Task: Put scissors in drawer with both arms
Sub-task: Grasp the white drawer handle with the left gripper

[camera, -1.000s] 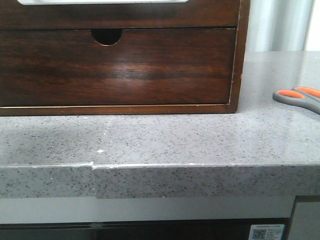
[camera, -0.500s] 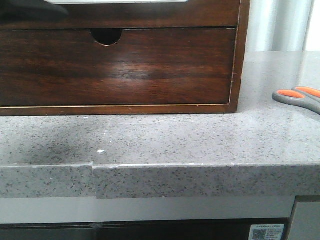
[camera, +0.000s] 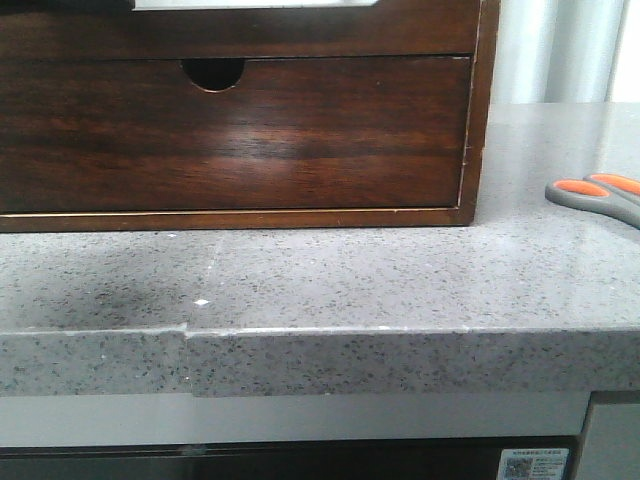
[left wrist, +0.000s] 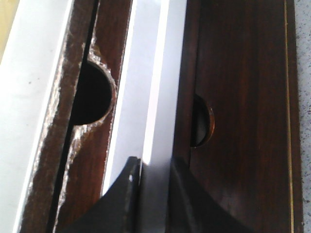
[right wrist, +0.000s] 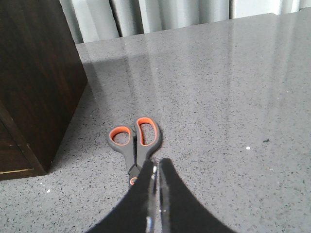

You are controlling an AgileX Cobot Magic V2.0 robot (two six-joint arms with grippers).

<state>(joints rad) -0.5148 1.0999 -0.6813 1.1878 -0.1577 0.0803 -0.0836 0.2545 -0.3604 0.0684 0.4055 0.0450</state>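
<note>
The small scissors with grey plastic handles and orange-lined finger loops lie flat on the speckled grey stone tabletop, just beyond the tips of the right arm's black jaws. Those jaws are nearly closed, only a thin slit between them, and grip nothing; the handles' joint sits right at their tips, the loops pointing away. The dark-brown wooden cabinet stands to one side of them, apart from the scissors. In the front view the scissors rest near the right edge.

The left arm's black jaws are slightly parted, holding nothing, over a pale strip between dark wooden fronts. A half-round finger notch lies just beside them; a larger rough-edged round cutout lies on their other side.
</note>
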